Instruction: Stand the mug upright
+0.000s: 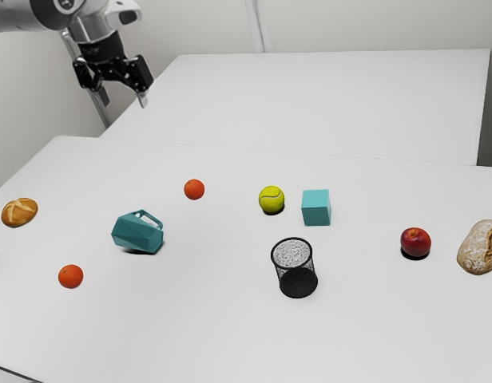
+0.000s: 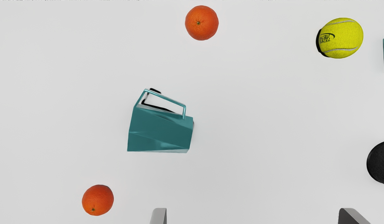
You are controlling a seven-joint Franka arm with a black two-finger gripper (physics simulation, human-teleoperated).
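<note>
High above the table's far left part, my gripper (image 1: 124, 100) hangs in the exterior view, away from every object. The teal faceted mug (image 1: 138, 233) lies on its side, its handle toward the orange near the tennis ball. From above, the mug (image 2: 160, 132) shows its side wall and thin handle loop, with a dark shadow by the handle. At the wrist view's bottom edge the gripper (image 2: 252, 216) has its fingertips wide apart, nothing between them.
Around the mug on the white table (image 1: 190, 319) are two oranges (image 1: 194, 189), a tennis ball (image 1: 271, 199) and a roll (image 1: 20, 211). Toward the exterior view's right are a teal cube (image 1: 316, 209), a black mesh cup (image 1: 297, 279), an apple (image 1: 415, 242) and a loaf (image 1: 481, 248).
</note>
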